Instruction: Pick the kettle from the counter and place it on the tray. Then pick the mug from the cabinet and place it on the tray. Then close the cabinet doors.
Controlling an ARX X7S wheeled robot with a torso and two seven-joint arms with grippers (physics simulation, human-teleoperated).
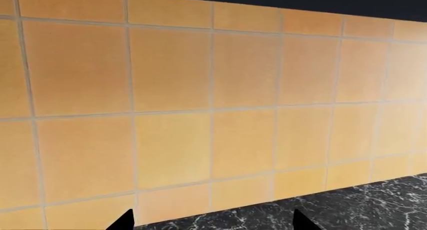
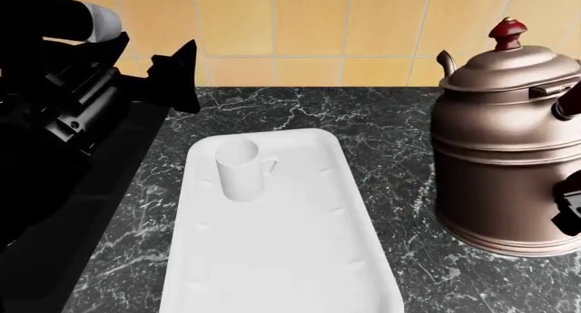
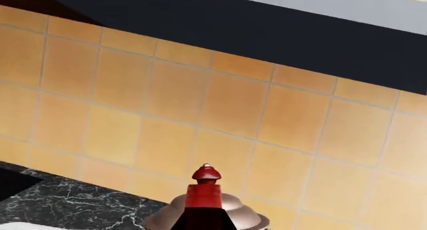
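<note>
Mug (image 2: 241, 169) stands upright on the far end of the white tray (image 2: 281, 258), handle toward the kettle; the kettle (image 2: 508, 150) sits on the black marble tabletop (image 2: 382, 129) just right of the tray, not on it. Left hand (image 2: 177, 75) hangs released above the tabletop's left side near the tiled wall (image 2: 318, 27), tips apart and holding nothing. Right hand is only an edge sliver against the kettle body (image 3: 207, 215), red lid knob (image 3: 203, 202) right in front of its camera; grip state: can't tell

Orange tiled wall (image 1: 200, 105) fills most of the view above the black marble bench (image 1: 347, 210); two dark gripper fingertips (image 1: 123, 221) stand apart.
</note>
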